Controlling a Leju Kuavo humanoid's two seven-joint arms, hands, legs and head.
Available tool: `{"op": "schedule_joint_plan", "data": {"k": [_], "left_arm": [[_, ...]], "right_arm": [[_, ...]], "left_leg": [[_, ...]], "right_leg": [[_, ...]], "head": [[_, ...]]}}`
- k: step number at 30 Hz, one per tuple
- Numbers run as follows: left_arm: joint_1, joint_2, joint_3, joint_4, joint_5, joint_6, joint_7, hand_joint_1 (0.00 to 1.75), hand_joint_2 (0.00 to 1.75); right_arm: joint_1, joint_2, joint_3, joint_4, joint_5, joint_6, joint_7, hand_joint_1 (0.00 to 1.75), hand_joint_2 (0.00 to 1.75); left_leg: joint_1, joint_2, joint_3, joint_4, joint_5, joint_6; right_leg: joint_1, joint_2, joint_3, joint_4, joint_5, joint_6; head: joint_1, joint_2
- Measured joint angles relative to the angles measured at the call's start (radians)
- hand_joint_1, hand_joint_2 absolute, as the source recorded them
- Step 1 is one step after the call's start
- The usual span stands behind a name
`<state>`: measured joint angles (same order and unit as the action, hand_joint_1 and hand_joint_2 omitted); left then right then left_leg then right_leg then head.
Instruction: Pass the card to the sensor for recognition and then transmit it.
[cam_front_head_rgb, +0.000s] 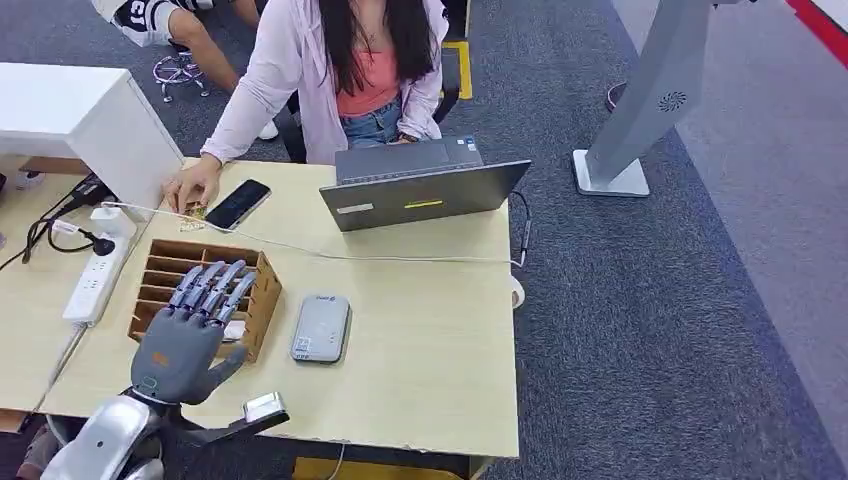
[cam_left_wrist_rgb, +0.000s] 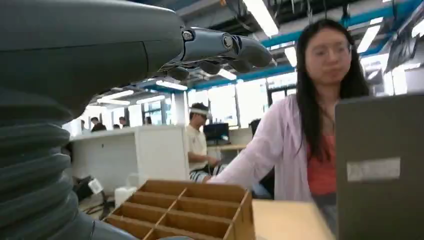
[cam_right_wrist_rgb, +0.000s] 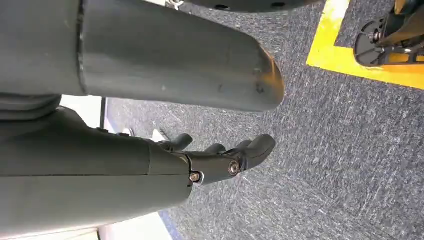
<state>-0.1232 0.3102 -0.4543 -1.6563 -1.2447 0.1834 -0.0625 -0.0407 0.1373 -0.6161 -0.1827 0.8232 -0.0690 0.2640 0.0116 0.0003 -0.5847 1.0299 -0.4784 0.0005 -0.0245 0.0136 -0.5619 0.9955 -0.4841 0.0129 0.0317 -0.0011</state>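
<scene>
- My left hand (cam_front_head_rgb: 185, 335) hovers at the lower left of the head frame, fingers straight and spread, holding nothing, above the near end of the wooden organizer (cam_front_head_rgb: 205, 295).
- A pale card (cam_front_head_rgb: 234, 331) seems to lie just under my fingers at the organizer's edge; I cannot tell for certain.
- The grey sensor (cam_front_head_rgb: 321, 328) lies flat on the table (cam_front_head_rgb: 420, 330), just right of the organizer.
- My right hand (cam_right_wrist_rgb: 220, 157) hangs over grey carpet (cam_right_wrist_rgb: 340, 150), fingers loosely apart, holding nothing.
- Across the table a person (cam_front_head_rgb: 340, 70) sits behind a laptop (cam_front_head_rgb: 420, 190), one hand beside a black phone (cam_front_head_rgb: 237, 203).
</scene>
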Motion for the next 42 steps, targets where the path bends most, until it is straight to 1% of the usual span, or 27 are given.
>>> {"op": "schedule_joint_plan", "data": {"k": [4,7,11,13,17,27,30,32,42], "left_arm": [[0.000,0.021,0.000,0.044,0.032,-0.047,0.008,0.00,1.75],[0.002,0.034,0.000,0.074,0.045,-0.096,0.015,0.00,1.75],[0.002,0.055,0.000,0.101,0.054,-0.131,0.026,0.00,1.75],[0.002,0.063,0.000,0.115,0.062,-0.138,0.027,0.00,1.75],[0.001,0.062,0.000,0.139,0.059,-0.127,0.045,0.00,1.75],[0.001,0.056,0.000,0.167,0.056,-0.119,0.050,0.00,1.75],[0.001,0.052,0.003,0.170,0.027,-0.096,0.086,0.00,1.75],[0.001,0.049,0.007,0.173,0.018,-0.090,0.097,0.00,1.75],[0.002,0.042,0.016,0.186,0.013,-0.090,0.098,0.00,1.75]], "right_arm": [[0.000,0.000,-0.006,0.000,0.007,0.003,-0.001,0.00,0.00],[0.000,0.000,-0.015,0.000,0.015,0.003,-0.001,0.00,0.00],[0.000,0.000,-0.020,0.000,0.021,0.007,-0.001,0.00,0.00],[-0.001,0.000,-0.023,0.000,0.025,0.009,0.003,0.00,0.00],[-0.001,0.000,-0.025,0.000,0.032,0.009,0.005,0.00,0.00],[0.000,0.000,-0.028,0.000,0.035,0.012,0.005,0.00,0.00],[0.000,0.000,-0.033,0.000,0.041,0.012,0.005,0.00,0.00],[0.000,0.000,-0.036,0.000,0.043,0.013,0.005,0.00,0.00],[0.000,0.000,-0.040,0.000,0.053,0.015,0.002,0.00,0.00]], "left_leg": [[0.000,0.000,0.000,0.000,0.000,0.000],[0.000,0.000,0.000,0.000,0.000,0.000],[0.000,0.000,0.000,0.000,0.000,0.000],[0.000,0.000,0.000,0.000,0.000,0.000],[0.000,0.000,0.000,0.000,0.000,0.000],[0.000,0.000,0.000,0.000,0.000,0.000],[0.000,0.000,0.000,0.000,0.000,0.000],[0.000,0.000,0.000,0.000,0.000,0.000],[0.000,0.000,0.000,0.000,0.000,0.000]], "right_leg": [[0.000,0.000,0.000,0.000,0.000,0.000],[0.000,0.000,0.000,0.000,0.000,0.000],[0.000,0.000,0.000,0.000,0.000,0.000],[0.000,0.000,0.000,0.000,0.000,0.000],[0.000,0.000,0.000,0.000,0.000,0.000],[0.000,0.000,0.000,0.000,0.000,0.000],[0.000,0.000,0.000,0.000,0.000,0.000],[0.000,0.000,0.000,0.000,0.000,0.000],[0.000,0.000,0.000,0.000,0.000,0.000]], "head": [[0.000,0.000],[0.000,0.000],[0.000,0.000],[0.000,0.000],[0.000,0.000],[0.000,0.000],[0.000,0.000],[0.000,0.000],[0.000,0.000]]}}
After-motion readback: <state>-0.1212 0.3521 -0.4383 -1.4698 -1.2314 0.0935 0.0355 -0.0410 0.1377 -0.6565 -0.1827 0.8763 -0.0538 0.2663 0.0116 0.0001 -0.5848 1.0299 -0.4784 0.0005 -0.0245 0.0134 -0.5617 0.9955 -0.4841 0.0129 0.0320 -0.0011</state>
